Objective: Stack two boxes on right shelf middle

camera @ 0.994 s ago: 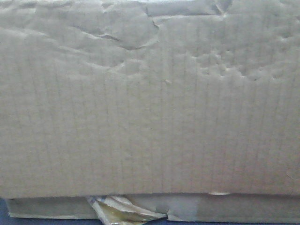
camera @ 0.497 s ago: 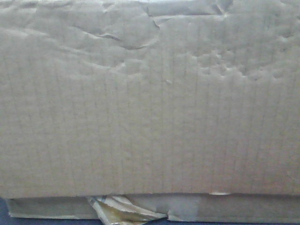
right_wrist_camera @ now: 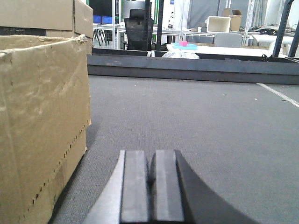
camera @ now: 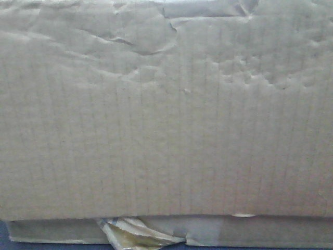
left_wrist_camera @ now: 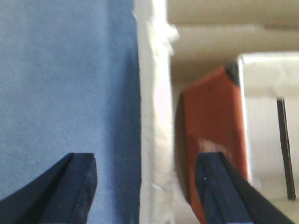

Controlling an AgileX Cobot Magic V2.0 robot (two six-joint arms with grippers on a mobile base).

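Front view: big creased box (camera: pixel 166 120) sits directly atop thin flat box (camera: pixel 270 232). My left hand (left_wrist_camera: pixel 145 163) is spread apart. My right hand (right_wrist_camera: pixel 150 156) is pressed together.

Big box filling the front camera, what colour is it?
The big box is plain tan cardboard, creased near the top; the front-facing view shows it best.

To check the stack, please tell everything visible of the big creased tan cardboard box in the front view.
The big tan corrugated cardboard box fills nearly the whole front view, one broad face toward the camera. Fine vertical flutes run across it. Creases mark the upper left, small dents the upper right, and tape shows at the top edge. It stands level, its lower edge seemingly resting on the thin flat cardboard box.
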